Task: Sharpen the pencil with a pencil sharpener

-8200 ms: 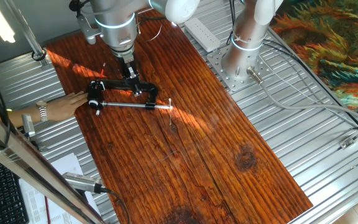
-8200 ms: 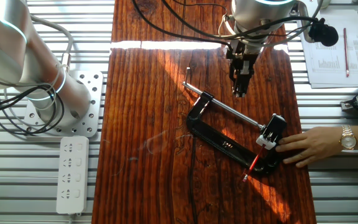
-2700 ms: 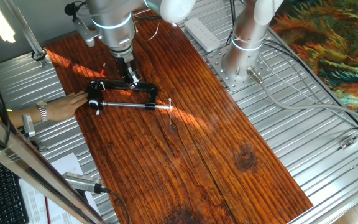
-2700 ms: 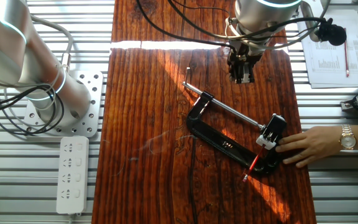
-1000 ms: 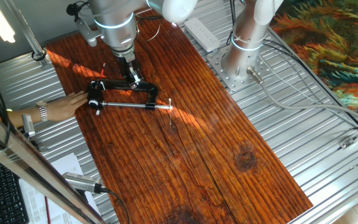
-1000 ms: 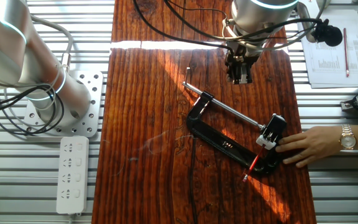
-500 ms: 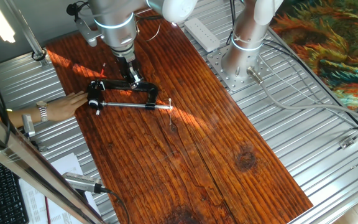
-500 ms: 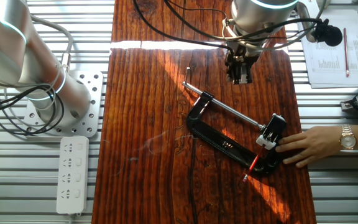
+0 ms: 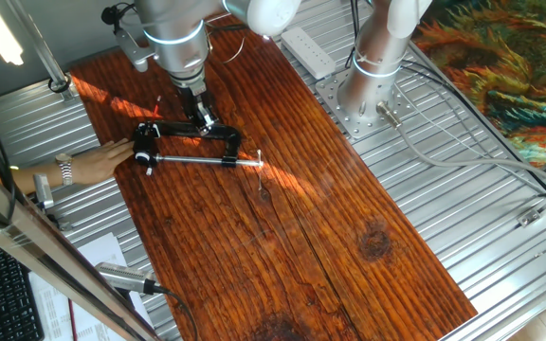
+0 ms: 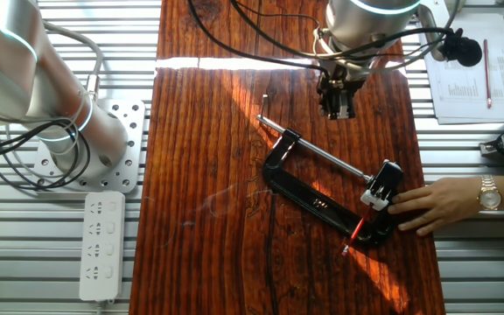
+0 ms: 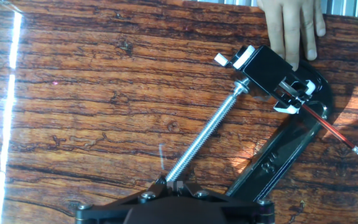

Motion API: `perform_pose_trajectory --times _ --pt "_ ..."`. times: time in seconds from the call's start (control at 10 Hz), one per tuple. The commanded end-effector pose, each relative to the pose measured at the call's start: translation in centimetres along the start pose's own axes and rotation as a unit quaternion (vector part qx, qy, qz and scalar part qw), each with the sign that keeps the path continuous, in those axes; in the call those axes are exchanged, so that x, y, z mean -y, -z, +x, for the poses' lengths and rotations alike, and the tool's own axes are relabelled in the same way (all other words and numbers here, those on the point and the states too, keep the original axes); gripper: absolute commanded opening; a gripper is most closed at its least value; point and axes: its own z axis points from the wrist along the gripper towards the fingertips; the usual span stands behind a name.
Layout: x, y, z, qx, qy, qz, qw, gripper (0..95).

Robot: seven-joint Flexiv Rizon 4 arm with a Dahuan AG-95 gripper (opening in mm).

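The small black pencil sharpener (image 11: 267, 70) sits at the end of the silver screw rod (image 11: 209, 142) of a black C-clamp (image 11: 277, 157). A red pencil (image 11: 329, 129) sticks out of the sharpener and lies over the clamp's frame. A person's hand (image 11: 292, 25) touches the sharpener end. My gripper (image 11: 179, 185) is shut and empty. It hovers above the board near the rod's free end, apart from the clamp. In the other fixed view my gripper (image 10: 337, 110) is beyond the clamp (image 10: 309, 199), and the sharpener (image 10: 384, 183) and pencil (image 10: 357, 229) are by the hand (image 10: 431, 206).
The clamp lies on a long wooden board (image 10: 208, 175) set on a ribbed metal table. A second robot arm's base (image 10: 77, 149) and a white power strip (image 10: 101, 245) stand beside the board. Papers (image 10: 466, 79) lie beyond the board's edge on the hand's side.
Since 8.2 s ago my gripper has hardly changed place. In the last second it has barely moved. The clamp, pencil and hand stay put.
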Motion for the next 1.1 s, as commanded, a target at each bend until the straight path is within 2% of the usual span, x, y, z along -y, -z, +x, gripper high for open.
perform_pose_trajectory --times 0.1,0.3,0.5,0.6,0.7,0.9,1.1 --pt "0.1 -0.1 0.0 0.001 0.01 0.005 0.9999 0.0" --pt "0.1 -0.1 -0.1 0.001 0.026 0.007 0.9996 0.0" --pt "0.7 -0.6 -0.8 -0.004 0.088 0.028 0.9957 0.0" --pt "1.5 -1.0 -1.3 0.0 0.12 0.028 0.9923 0.0" --pt "2.2 -1.2 -1.9 0.005 0.148 0.027 0.9886 0.0" --pt "3.3 -0.7 -3.7 0.003 0.189 0.027 0.9817 0.0" --pt "3.7 -0.8 -5.6 0.008 0.198 0.025 0.9799 0.0"
